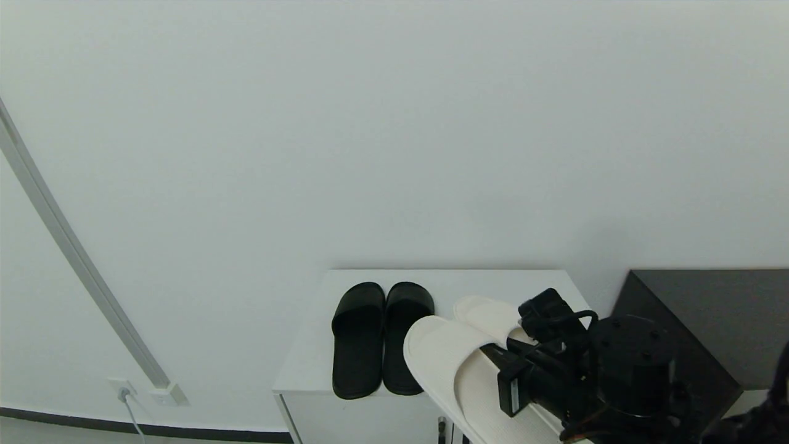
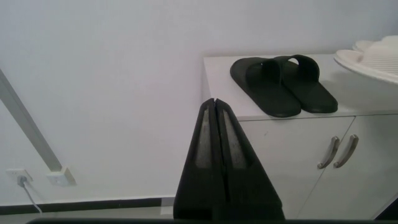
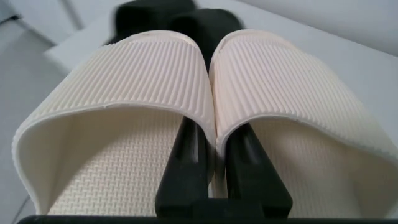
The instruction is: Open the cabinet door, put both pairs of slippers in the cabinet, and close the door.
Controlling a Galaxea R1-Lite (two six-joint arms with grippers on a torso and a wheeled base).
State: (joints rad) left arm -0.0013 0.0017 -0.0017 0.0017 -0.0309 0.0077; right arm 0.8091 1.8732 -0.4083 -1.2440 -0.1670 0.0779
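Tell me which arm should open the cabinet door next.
Left. The left end effector is shut on nothing and faces the closed cabinet door, with the handles in plain view. The right end effector is occupied, clamped on the white slippers.

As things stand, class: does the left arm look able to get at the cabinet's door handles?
Probably yes. The left claw is shut and empty, and nothing stands between it and the door handles; the black slippers lie up on top of the cabinet.
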